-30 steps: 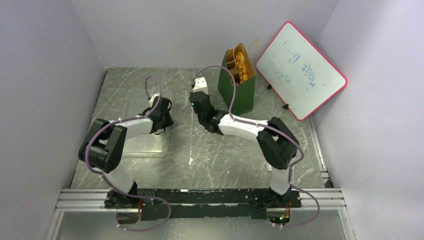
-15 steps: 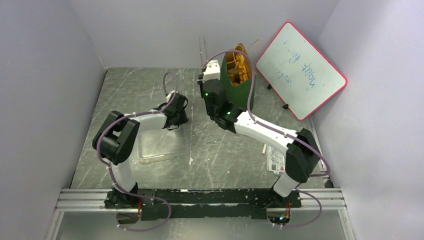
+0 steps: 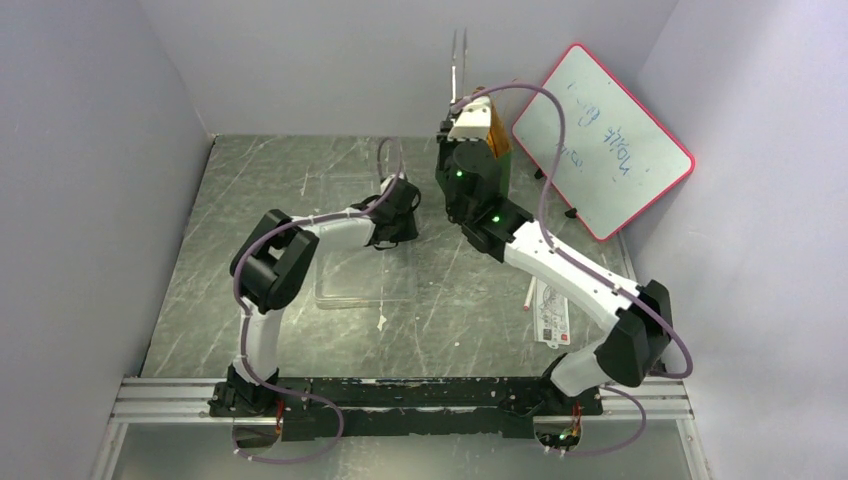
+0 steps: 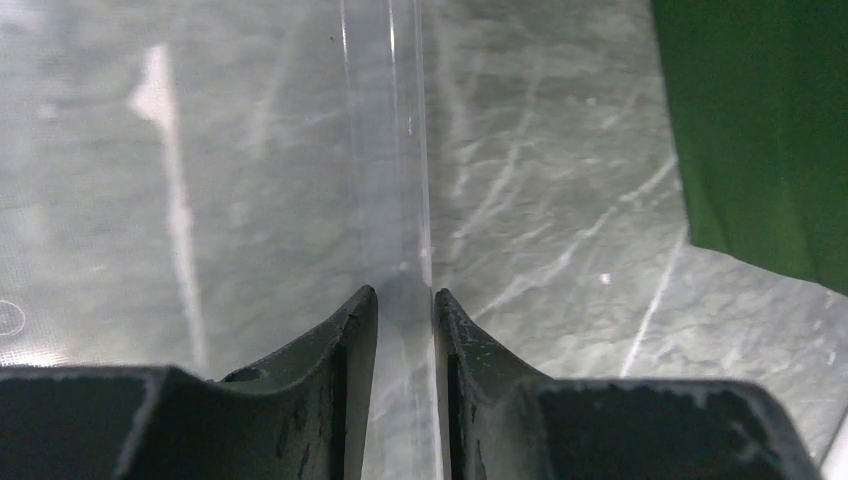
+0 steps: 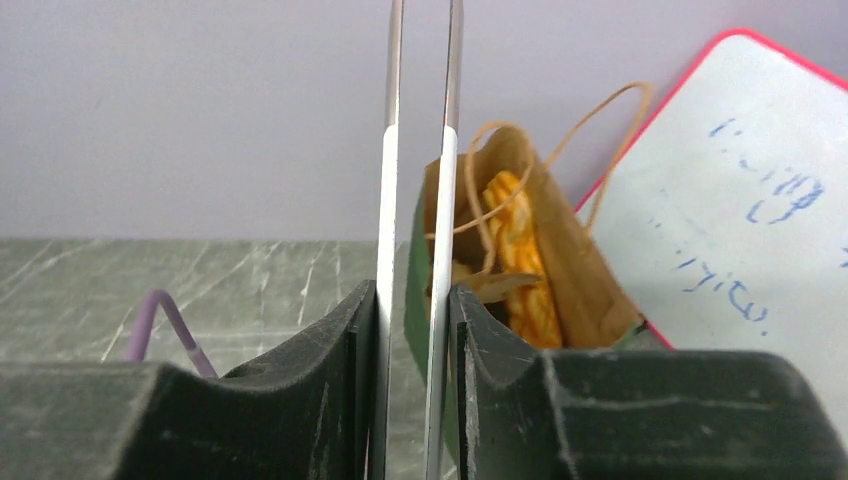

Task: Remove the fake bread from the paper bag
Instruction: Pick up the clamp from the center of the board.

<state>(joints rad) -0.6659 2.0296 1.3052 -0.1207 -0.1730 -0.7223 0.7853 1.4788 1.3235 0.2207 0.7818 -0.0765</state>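
Metal tongs (image 5: 392, 150) sit clamped in the right claw (image 5: 410, 300), just beside the paper bag (image 5: 580, 280); fake bread (image 5: 520, 250) lies inside. The left claw (image 4: 402, 310) is clamped on the rim of a clear tray (image 4: 410, 150). Recommended: centre tong tips over the opening, clear of handles (image 5: 636, 88), before descending.

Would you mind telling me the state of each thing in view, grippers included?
paper bag: upright, open
fake bread: inside the bag
metal tongs: upright, nearly closed
clear tray: on the table
left gripper: shut on the clear tray's rim
right gripper: shut on the metal tongs
whiteboard: propped, written on
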